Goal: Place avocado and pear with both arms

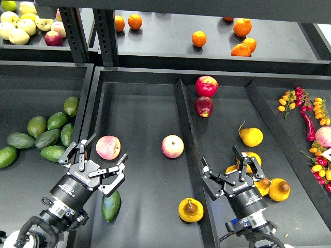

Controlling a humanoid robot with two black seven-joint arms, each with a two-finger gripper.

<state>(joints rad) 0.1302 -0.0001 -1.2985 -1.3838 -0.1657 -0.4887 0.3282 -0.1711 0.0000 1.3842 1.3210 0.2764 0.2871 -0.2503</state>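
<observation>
A dark green avocado [111,205] lies on the middle tray [139,113], just below my left gripper [96,159]. That gripper is open and holds nothing; a pink-yellow apple [108,147] sits right beside its fingers. A yellow pear [191,210] with a brown dimple rests on the same tray, against the divider [187,134]. Across the divider my right gripper [228,169] is open and empty. Five more pears [251,136] [279,189] [253,158] lie around it, the last partly hidden behind one finger.
Several avocados [46,135] fill the left bin. A second pink-yellow apple [172,146] sits mid-tray, with two red apples [206,86] further back. Oranges [241,27] and pale apples [20,26] are on the back shelf. Red chillies and small tomatoes [310,116] lie at the right.
</observation>
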